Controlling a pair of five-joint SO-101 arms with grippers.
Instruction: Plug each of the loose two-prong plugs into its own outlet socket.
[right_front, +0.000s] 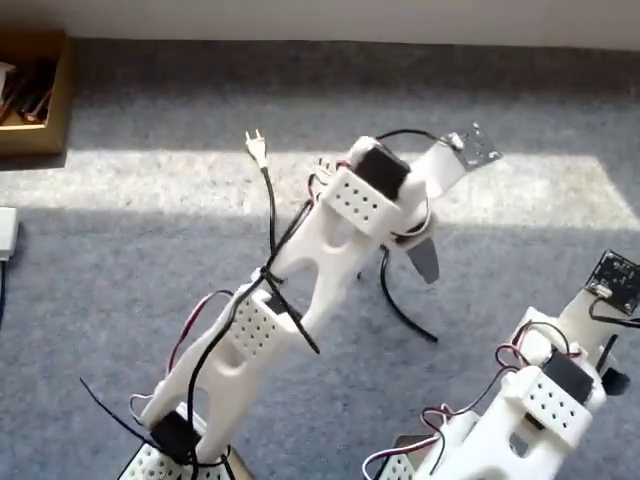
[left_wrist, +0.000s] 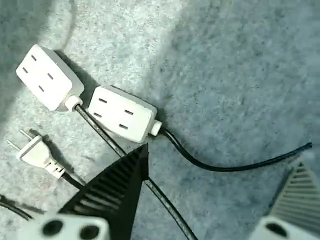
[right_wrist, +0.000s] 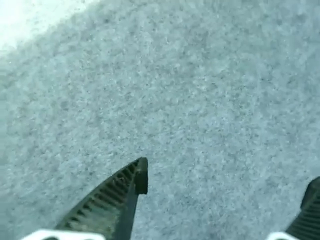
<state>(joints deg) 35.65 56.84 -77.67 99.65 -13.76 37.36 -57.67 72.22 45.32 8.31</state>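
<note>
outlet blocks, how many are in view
2. One outlet block lies beside the loose plug; the other sits next to it. More may lie out of frame.

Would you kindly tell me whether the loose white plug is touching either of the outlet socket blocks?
Apart. The left wrist view shows bare carpet between the plug and both socket blocks.
</note>
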